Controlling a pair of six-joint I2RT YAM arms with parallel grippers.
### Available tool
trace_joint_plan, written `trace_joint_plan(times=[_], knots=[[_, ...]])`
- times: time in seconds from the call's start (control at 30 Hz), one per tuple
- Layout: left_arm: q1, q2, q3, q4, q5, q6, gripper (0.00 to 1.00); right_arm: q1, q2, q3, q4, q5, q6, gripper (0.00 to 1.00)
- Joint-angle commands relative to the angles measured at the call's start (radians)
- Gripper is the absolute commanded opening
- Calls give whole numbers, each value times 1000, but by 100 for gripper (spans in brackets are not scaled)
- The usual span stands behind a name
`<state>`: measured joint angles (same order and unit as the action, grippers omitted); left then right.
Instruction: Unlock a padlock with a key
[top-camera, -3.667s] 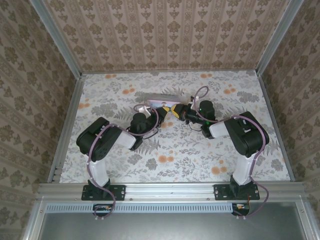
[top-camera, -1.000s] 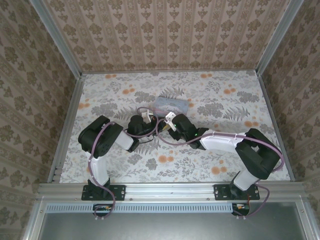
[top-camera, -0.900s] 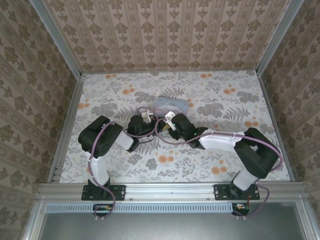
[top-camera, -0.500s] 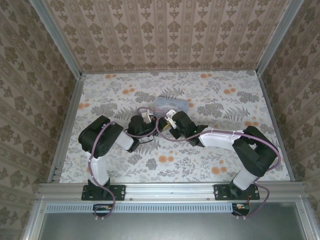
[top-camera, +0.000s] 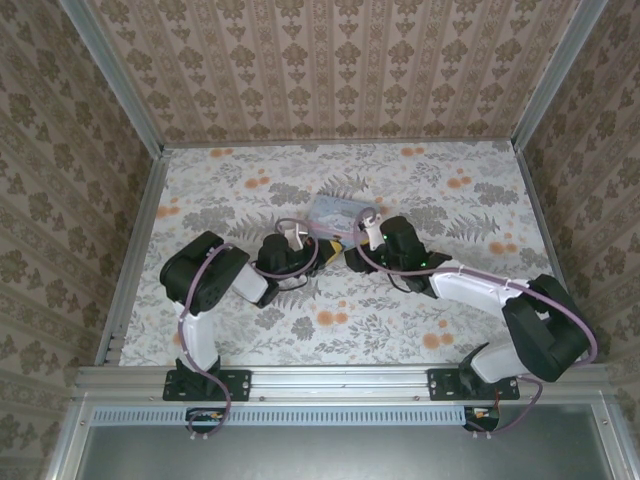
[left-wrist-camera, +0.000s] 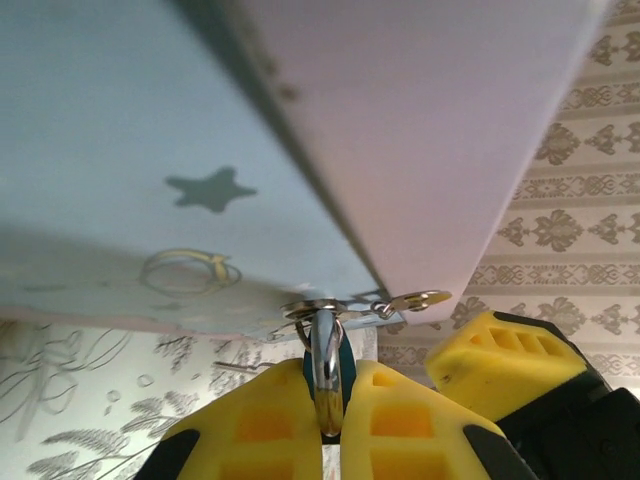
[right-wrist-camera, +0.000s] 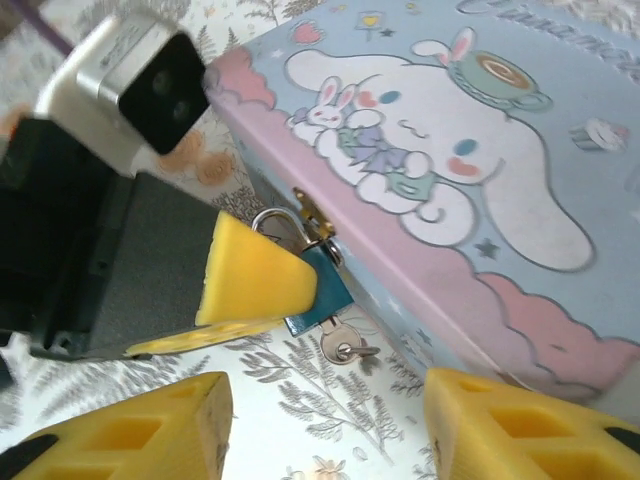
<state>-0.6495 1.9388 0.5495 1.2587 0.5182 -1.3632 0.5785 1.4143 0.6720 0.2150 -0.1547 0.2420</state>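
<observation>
Right wrist view looks down on the pale blue tin (right-wrist-camera: 480, 190) with its white cartoon dog. The padlock (right-wrist-camera: 320, 292) — small, teal-bodied — hangs from the clasp on the tin's near side, and the key (right-wrist-camera: 340, 349) shows at its underside. The left gripper (left-wrist-camera: 328, 385) is clamped on the padlock, its yellow pads (left-wrist-camera: 265, 420) pressed against either side of the teal body. The right gripper (right-wrist-camera: 322, 390) stands with its jaws wide apart — holding nothing — near the key. From above, both grippers meet at the tin's near side on the floral table (top-camera: 450, 300).

Blk arms (top-camera: 205, 275), purple cables (top-camera: 187, 335), yellow claw pads (left-wrist-camera: 268, 422).
</observation>
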Motion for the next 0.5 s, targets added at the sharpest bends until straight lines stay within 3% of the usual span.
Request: trace_joint_plan(times=[0.0,0.3,0.47], knots=[[-10,18,-19,36,0,48,0,-3,-5,-63,102,-123,211,57],[-27,23,-71,32,-11,92,0,-31,128,-122,367,-213,442,58],[-28,-17,-96,10,-24,131,25,-52,196,-97,406,-213,480,58]])
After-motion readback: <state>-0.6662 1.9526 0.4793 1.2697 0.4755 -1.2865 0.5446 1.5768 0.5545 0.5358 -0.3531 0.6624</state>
